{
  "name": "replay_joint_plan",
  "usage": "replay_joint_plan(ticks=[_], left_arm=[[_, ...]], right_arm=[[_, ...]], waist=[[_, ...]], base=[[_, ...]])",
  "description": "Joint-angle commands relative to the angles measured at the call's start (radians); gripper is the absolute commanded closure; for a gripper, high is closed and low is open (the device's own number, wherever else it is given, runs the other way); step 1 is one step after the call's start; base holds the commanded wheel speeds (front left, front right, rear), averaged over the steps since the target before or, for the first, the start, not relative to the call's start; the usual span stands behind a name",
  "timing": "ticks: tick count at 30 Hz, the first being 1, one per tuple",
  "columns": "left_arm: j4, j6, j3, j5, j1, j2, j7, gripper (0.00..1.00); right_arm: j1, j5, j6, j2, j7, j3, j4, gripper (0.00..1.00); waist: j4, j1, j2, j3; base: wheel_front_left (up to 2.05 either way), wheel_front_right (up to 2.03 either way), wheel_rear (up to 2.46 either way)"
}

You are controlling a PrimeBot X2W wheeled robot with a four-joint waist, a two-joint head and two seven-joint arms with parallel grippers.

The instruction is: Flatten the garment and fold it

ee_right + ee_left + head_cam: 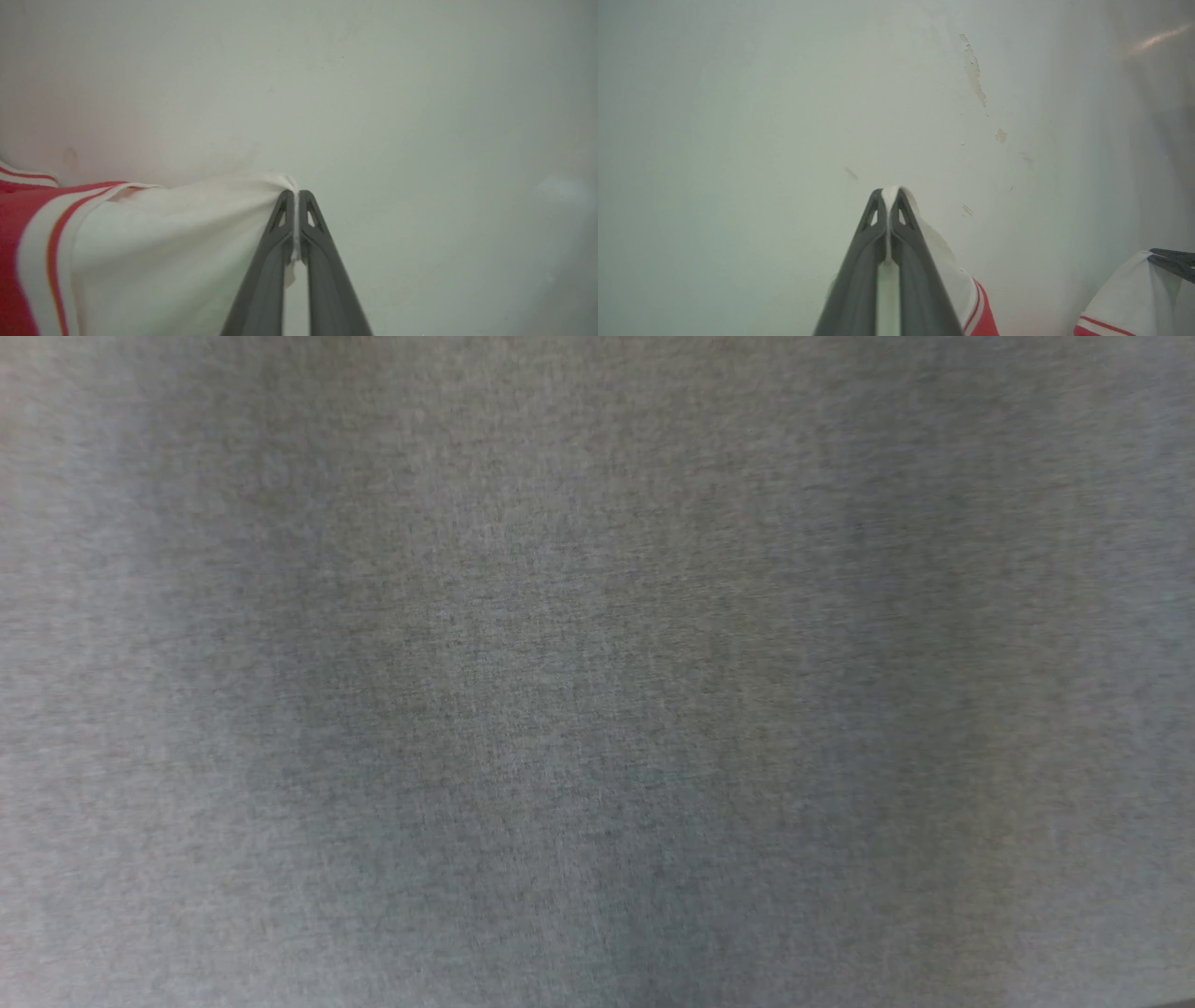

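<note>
Left wrist view, nearest: left gripper [889, 193] clenched, a fold of white cloth pinched at the very tips. This is the garment [966, 294]. Its white sleeve runs down behind the right-hand finger to the bottom edge, ending in red-and-white striped trim.

Lower right corner of the same view: a second white sleeve [1125, 294] with a red stripe, and a dark fingertip of the other gripper at its upper edge. The two sleeves are well apart, with bare surface between them.

Right wrist view: right gripper [296, 196] clamped on white sleeve cloth at the tips. The sleeve spreads left from the grip, creased, to striped trim and the red body at the left edge.

Beyond both grips: pale surface [738, 116], smooth, greenish-white and matt. Chipped patches [975, 77] lie above and right of the left gripper. Whether this is a wall or a tabletop cannot be told.

Edges: a darker grey band [1157, 116] borders the pale surface at far right in the left wrist view, with a bright streak [1155, 39] near the top. Open surface lies left of and above the left gripper, and right of and above the right gripper.

Head view: grey flecked cloth [597, 672], soft shadow bands, no edges to be made out.
</note>
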Motion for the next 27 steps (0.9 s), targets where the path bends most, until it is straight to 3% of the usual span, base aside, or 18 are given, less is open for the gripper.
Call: replay_joint_plan(ticks=[1,13,19,27], left_arm=[[-0.013,-0.019,0.017,0.018,0.034,-0.002,-0.004,1.00],[-0.142,-0.119,0.162,0.034,0.361,0.024,-0.005,1.00],[-0.257,-0.129,0.233,-0.015,0.603,0.060,-0.005,1.00],[-0.412,-0.119,0.270,-0.098,0.968,0.100,-0.004,1.00]], right_arm=[[-0.003,-0.013,-0.001,-0.003,-0.012,0.000,-0.009,1.00],[0.208,0.033,-0.001,-0.018,-0.121,0.050,-0.084,1.00],[0.393,0.160,-0.001,-0.049,-0.135,0.110,-0.203,1.00],[0.719,0.376,-0.001,-0.144,-0.056,0.128,-0.444,1.00]], waist=[[0.009,-0.0001,0.0000,0.068],[0.030,-0.0001,0.0000,0.047],[0.031,-0.0001,0.0000,-0.035],[0.043,-0.0001,0.0000,-0.154]], base=[[0.00,0.00,0.00],[0.00,0.00,0.00],[0.00,0.00,0.00],[0.00,0.00,0.00]])
